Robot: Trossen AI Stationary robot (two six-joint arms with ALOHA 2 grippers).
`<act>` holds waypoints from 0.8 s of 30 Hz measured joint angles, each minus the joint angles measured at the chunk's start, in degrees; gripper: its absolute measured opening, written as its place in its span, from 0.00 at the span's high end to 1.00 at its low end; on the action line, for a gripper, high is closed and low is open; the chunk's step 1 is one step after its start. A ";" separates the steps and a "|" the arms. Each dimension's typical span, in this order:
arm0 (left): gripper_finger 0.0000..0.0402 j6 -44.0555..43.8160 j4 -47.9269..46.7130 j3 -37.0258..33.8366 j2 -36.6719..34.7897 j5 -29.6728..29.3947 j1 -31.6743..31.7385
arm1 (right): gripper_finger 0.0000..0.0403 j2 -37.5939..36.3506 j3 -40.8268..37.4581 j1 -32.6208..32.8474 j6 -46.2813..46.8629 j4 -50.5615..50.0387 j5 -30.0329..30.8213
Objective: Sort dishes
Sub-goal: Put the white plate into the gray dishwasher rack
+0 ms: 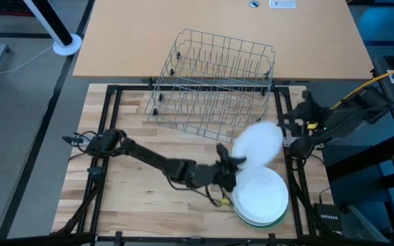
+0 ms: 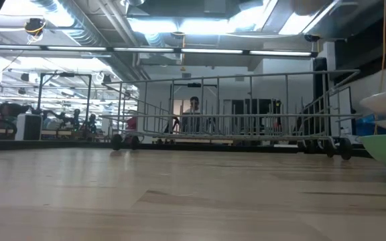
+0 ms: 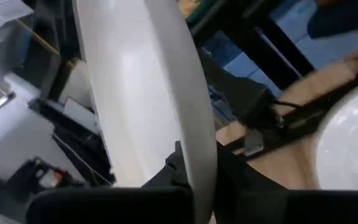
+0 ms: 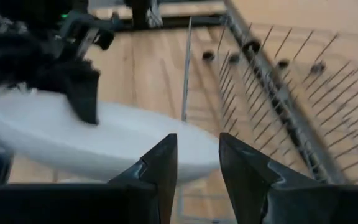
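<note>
A round white plate is held lifted above the tabletop, tilted, just beside the near right corner of the grey wire rack. It is gripped at its rim by the left pincer, which is clenched on it; in the left wrist view the plate is seen edge-on, smooth and glossy, with a shallow raised rim. The right pincer is placed near the plate's far edge; in the right wrist view its fingers are seen parted, close to the rim of the plate, but whether they touch it cannot be told. Below the lifted plate, a stack of plates is seen resting on the tabletop: white ones on top, a light green one at the bottom, wider than the rest.
</note>
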 joint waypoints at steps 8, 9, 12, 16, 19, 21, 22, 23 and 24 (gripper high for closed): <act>0.96 -21.56 -17.25 0.02 -11.57 -1.89 7.65 | 0.69 -3.01 1.13 0.00 -6.60 -0.41 5.30; 0.96 -24.89 -20.17 0.02 -12.61 -2.00 8.80 | 0.69 -3.47 1.13 0.00 -6.86 -0.75 5.37; 0.96 -35.67 -30.76 0.02 -15.65 -0.71 12.37 | 0.69 -4.71 1.11 0.00 -6.94 -1.76 6.10; 0.96 -49.00 -42.09 0.02 -17.94 5.61 17.68 | 0.69 -5.95 1.11 0.00 -6.98 -2.82 6.43; 0.96 -55.05 -47.34 0.00 -18.02 11.28 21.54 | 0.69 -6.51 1.11 0.00 -6.98 -2.97 6.46; 0.96 -57.63 -49.28 -0.04 -17.69 13.84 23.60 | 0.69 -6.60 1.11 0.00 -6.97 -3.12 6.52; 0.96 -58.70 -49.78 -0.04 -17.63 14.76 24.53 | 0.69 -6.61 1.11 0.00 -6.98 -3.13 6.68; 0.96 -59.34 -50.19 -0.04 -17.61 15.63 25.49 | 0.69 -6.58 1.11 0.00 -6.98 -3.13 6.85; 0.96 -60.37 -50.57 -0.04 -17.61 16.56 26.32 | 0.69 -6.54 1.11 0.00 -7.01 -3.13 6.83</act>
